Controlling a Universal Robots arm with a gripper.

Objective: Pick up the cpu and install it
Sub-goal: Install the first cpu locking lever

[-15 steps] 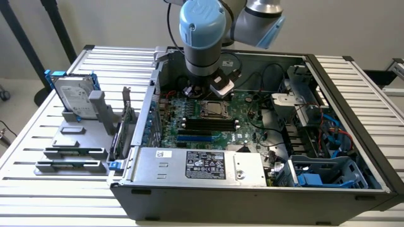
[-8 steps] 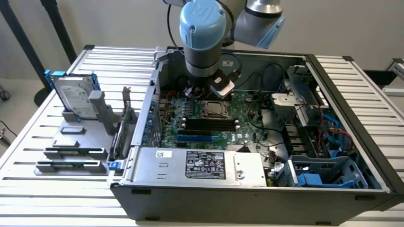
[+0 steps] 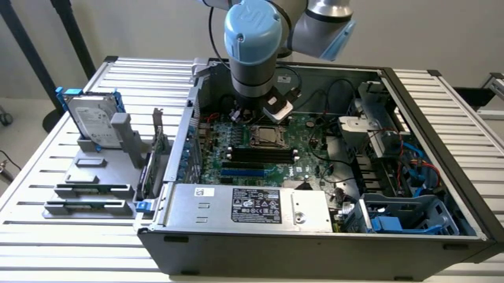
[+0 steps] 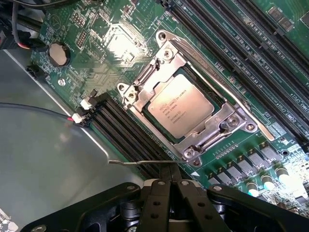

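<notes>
- Overhead, a robot arm reaches down into an open computer case [image 3: 441, 177] that lies on a slatted table [image 3: 47, 171].
- Its gripper [image 4: 170, 180] hangs just above the green motherboard [image 3: 260, 159], at the far side of the processor socket [image 4: 193, 104].
- Seen from the wrist, the two black fingers [image 4: 161, 191] are pressed together with no gap between them, and they hold nothing.
- The cpu [image 4: 181, 110], a flat silver square with printed lettering, already lies in the socket, level inside its metal frame.
- A thin wire lever [image 4: 140, 162] stands out from the socket's edge, right at the fingertips.
- Judging from this, the chip is placed, and the work in hand looks like closing or locking the socket.
- To do that well, any push should go on the lever alone, slow and straight, so the chip stays flat and the pins beneath are not bent.
- Black memory slots [image 4: 120, 130] run close beside the socket, so the fingers have little room to stray.
- On the exterior view's left, a grey holder [image 3: 94, 177] on the table carries a hard drive [image 3: 91, 121] and other parts, well apart from the arm.
</notes>
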